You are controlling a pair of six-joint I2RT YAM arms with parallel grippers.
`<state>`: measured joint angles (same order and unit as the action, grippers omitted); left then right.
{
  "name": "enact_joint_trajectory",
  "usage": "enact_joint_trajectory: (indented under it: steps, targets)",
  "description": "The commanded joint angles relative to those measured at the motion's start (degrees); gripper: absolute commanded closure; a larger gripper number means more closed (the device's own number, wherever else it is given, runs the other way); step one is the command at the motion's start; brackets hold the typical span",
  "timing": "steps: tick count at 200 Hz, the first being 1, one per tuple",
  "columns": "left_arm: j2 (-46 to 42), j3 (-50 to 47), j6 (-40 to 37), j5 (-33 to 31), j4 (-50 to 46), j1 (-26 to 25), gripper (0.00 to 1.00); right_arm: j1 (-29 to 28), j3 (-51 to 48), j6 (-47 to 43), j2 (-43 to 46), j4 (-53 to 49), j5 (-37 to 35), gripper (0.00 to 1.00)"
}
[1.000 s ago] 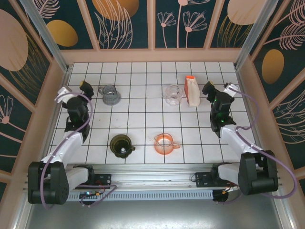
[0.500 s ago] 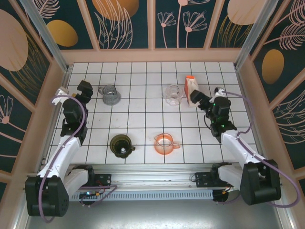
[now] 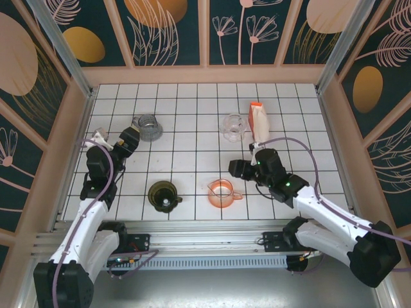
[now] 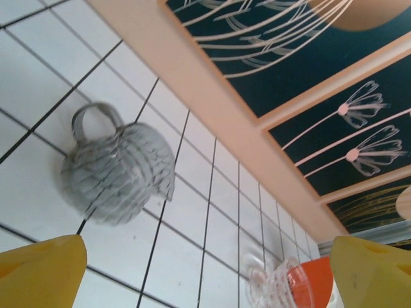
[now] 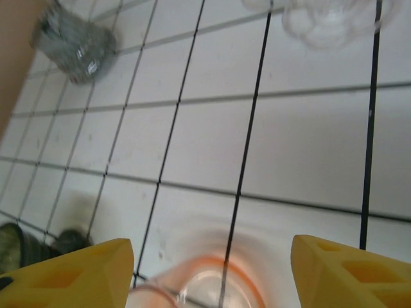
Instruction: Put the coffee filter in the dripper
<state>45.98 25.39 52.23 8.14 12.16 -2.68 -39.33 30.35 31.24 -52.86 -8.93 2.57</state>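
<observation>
An orange-and-white carton [image 3: 259, 122] stands upright at the back right; I cannot tell what it holds. A clear glass dripper [image 3: 232, 126] sits just left of it. An orange-rimmed clear vessel with a handle [image 3: 223, 192] sits at the front centre, and a dark green dripper [image 3: 164, 196] lies to its left. My right gripper [image 3: 241, 169] hangs open just behind and above the orange vessel [image 5: 212, 289], its yellow fingertips [image 5: 70, 273] wide apart. My left gripper [image 3: 128, 138] is open, close to a grey glass cup [image 3: 149, 127] and facing it [image 4: 115, 170].
The tiled table is boxed in by peach walls [image 3: 205, 74] at the back and both sides. The clear dripper [image 4: 279, 285] and the carton [image 4: 318, 282] lie beyond the left fingers [image 4: 38, 273]. Bare tiles stretch between the back row and the front row.
My right arm swung from the right wall toward the middle and dropped low behind the orange vessel. My left gripper moved right and down toward the grey cup.
</observation>
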Motion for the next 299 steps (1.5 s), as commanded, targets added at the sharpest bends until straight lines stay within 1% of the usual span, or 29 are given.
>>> enact_joint_trajectory:
  steps: [1,15,37,66,88,119,164,212,243,248,278,299]
  targets:
    - [0.58,-0.60,0.35,2.81,-2.01,-0.23,0.03,-3.24,1.90,2.25,2.55,-9.74,-3.18,0.40]
    - [2.14,-0.14,0.91,3.57,-1.98,-0.22,0.04,-5.28,2.21,3.13,3.14,-12.81,-4.49,0.44]
    - [4.82,0.97,1.01,4.45,-2.04,-0.22,0.04,-7.93,2.11,4.69,3.54,-16.18,-4.77,0.47]
    - [6.49,0.62,1.34,4.71,-1.31,-0.22,0.04,-11.80,0.19,7.11,3.57,-16.91,-5.58,0.49]
    - [6.58,0.37,1.40,5.06,-0.80,-0.22,0.04,-13.19,-1.65,7.94,4.35,-16.33,-6.52,0.50]
    - [6.58,0.89,1.04,5.35,-1.20,-0.23,0.03,-13.31,-3.76,8.22,5.28,-15.33,-6.74,0.50]
    - [6.48,0.78,1.06,5.04,-1.44,-0.22,0.03,-13.45,-4.57,7.70,4.42,-14.64,-6.57,0.50]
    - [7.02,0.56,1.44,4.88,-1.64,-0.22,0.03,-13.40,-5.74,7.34,4.10,-13.35,-4.55,0.56]
    - [7.28,0.59,1.50,4.56,-1.62,-0.27,0.03,-13.49,-6.76,7.34,3.84,-12.08,-3.71,0.57]
    - [7.29,0.58,1.55,4.49,-1.66,-0.22,0.03,-13.57,-6.87,7.34,3.74,-11.71,-2.24,0.58]
    - [7.55,0.54,1.66,4.34,-1.67,-0.23,0.02,-14.15,-6.97,7.03,2.59,-9.94,-1.01,0.63]
    - [7.84,0.63,1.74,4.42,-1.53,-0.22,0.03,-14.61,-6.77,6.56,1.63,-9.47,-0.96,0.64]
